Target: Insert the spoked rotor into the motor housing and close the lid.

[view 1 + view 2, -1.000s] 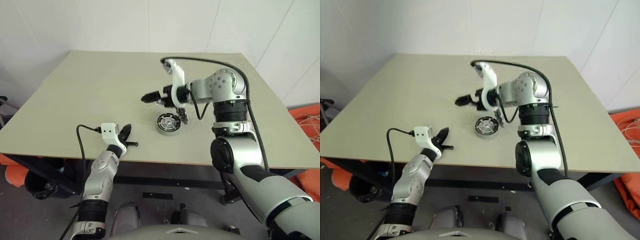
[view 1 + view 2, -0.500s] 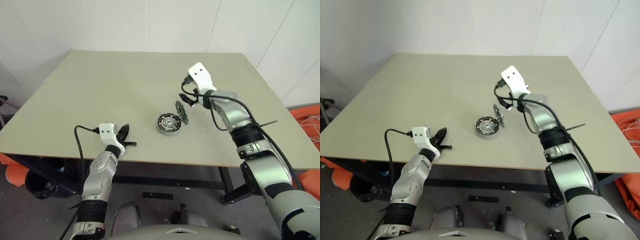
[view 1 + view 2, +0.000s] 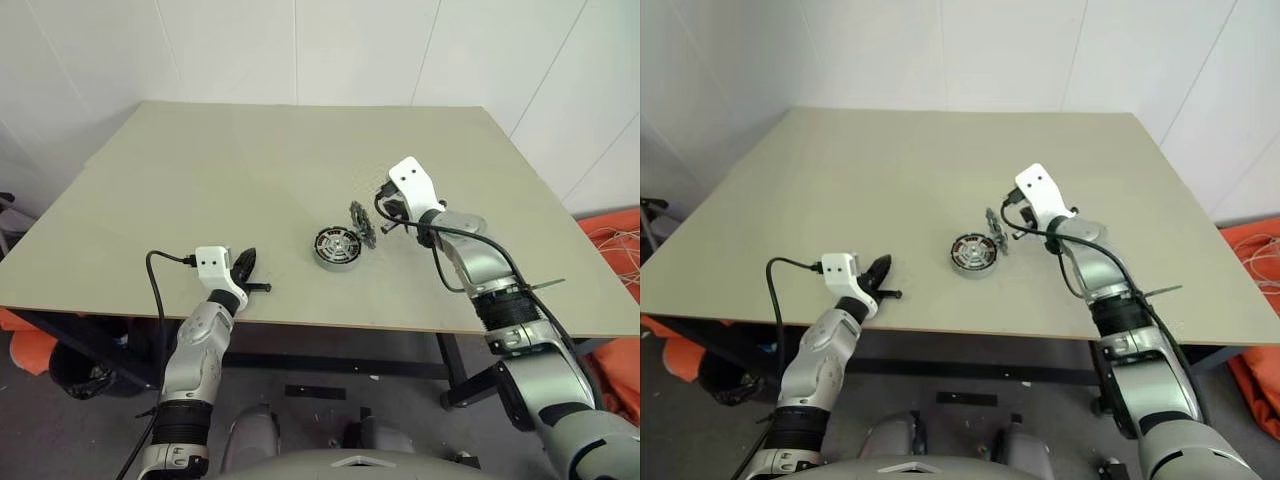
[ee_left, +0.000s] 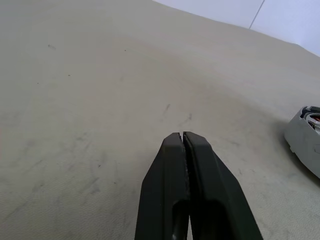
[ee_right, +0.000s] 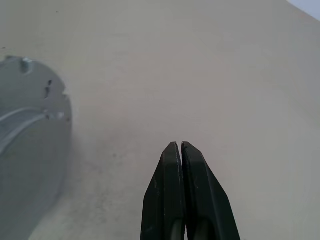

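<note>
The motor housing (image 3: 337,247), a round ring with copper windings and a silver hub, lies flat near the table's middle front. The dark lid stands on edge at the housing's right side. My right gripper (image 3: 382,221) hovers just to the right of the lid, shut and empty. In the right wrist view its fingers (image 5: 172,165) are pressed together beside a grey metal disc (image 5: 30,150). My left gripper (image 3: 250,263) rests shut and empty near the front edge, left of the housing (image 4: 306,137). The spoked rotor sits in the housing.
The beige table (image 3: 220,170) ends in a front edge just below my left gripper. White walls stand behind it. An orange object (image 3: 618,240) lies on the floor at the right.
My right arm swung from above the housing to the right and down, and its fingers closed on nothing. The lid stays upright beside the housing. The left arm has not moved.
</note>
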Controlling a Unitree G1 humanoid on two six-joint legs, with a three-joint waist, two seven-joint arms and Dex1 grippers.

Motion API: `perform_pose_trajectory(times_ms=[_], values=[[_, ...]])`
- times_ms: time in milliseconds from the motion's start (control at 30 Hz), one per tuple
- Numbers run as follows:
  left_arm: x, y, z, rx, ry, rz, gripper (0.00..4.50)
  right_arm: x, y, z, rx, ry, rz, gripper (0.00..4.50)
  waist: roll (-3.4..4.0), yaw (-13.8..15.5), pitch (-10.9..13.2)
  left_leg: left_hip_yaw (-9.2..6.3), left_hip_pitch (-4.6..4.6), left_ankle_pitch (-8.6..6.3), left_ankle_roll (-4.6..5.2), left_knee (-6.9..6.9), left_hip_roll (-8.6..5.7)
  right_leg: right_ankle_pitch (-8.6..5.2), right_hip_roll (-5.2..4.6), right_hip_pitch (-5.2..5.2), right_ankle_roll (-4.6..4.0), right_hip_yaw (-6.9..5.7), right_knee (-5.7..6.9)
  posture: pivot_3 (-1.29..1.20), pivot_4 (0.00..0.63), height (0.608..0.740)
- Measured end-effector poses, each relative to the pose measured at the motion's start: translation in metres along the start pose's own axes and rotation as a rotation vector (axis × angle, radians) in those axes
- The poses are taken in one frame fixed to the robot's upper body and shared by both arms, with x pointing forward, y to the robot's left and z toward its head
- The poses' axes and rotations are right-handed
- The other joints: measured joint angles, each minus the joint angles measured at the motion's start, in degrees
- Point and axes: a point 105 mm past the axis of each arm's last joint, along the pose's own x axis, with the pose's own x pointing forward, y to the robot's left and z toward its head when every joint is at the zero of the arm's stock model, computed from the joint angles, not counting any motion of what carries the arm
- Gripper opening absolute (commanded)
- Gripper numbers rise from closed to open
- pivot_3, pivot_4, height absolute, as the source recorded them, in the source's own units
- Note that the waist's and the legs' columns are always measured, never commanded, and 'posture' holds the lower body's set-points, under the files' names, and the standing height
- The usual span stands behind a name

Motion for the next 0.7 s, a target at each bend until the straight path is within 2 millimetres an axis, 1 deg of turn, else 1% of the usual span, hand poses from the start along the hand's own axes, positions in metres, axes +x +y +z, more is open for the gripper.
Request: perform_pose_trajectory(times_ms=[100,200,367,533,700], values=[[0.0,0.002,0.001,0.004,-0.001,0.003,0.07,-0.005,0.019,-0.005,0.009,-0.017,0.044,0.03,0.0,0.0,0.0,0.0,0.01,-0.01,0.01,0.0,0.0,0.0,0.0,0.0,0.0,0.0,0.0,0.0,0.0,0.74],[0.0,0.001,0.001,0.006,0.0,0.001,0.07,-0.006,0.033,-0.003,0.019,-0.034,0.074,0.03,0.0,-0.1,0.0,0.01,0.08,-0.01,0.01,0.0,0.01,0.0,0.0,0.02,0.01,0.01,0.0,0.0,0.0,0.74],[0.0,0.002,0.001,0.011,0.0,0.0,0.07,-0.003,0.048,0.005,0.04,-0.065,0.096,0.03,0.0,-0.1,0.0,0.01,0.28,-0.02,0.02,-0.01,0.01,-0.02,0.0,0.2,0.04,0.01,-0.01,0.0,0.0,0.74],[0.0,0.002,0.001,0.013,0.0,-0.001,0.07,0.002,0.059,0.01,0.06,-0.083,0.097,0.03,0.0,-0.2,0.0,0.02,0.31,-0.01,0.01,-0.05,0.02,-0.02,0.01,0.18,0.04,0.03,-0.01,0.0,0.0,0.74],[-0.001,0.002,0.002,0.015,-0.002,-0.002,0.07,0.006,0.077,0.014,0.077,-0.098,0.134,0.03,0.0,-0.2,0.0,0.03,0.3,-0.02,0.01,-0.08,0.01,-0.02,0.01,0.18,0.03,0.03,-0.03,0.0,0.0,0.74]])
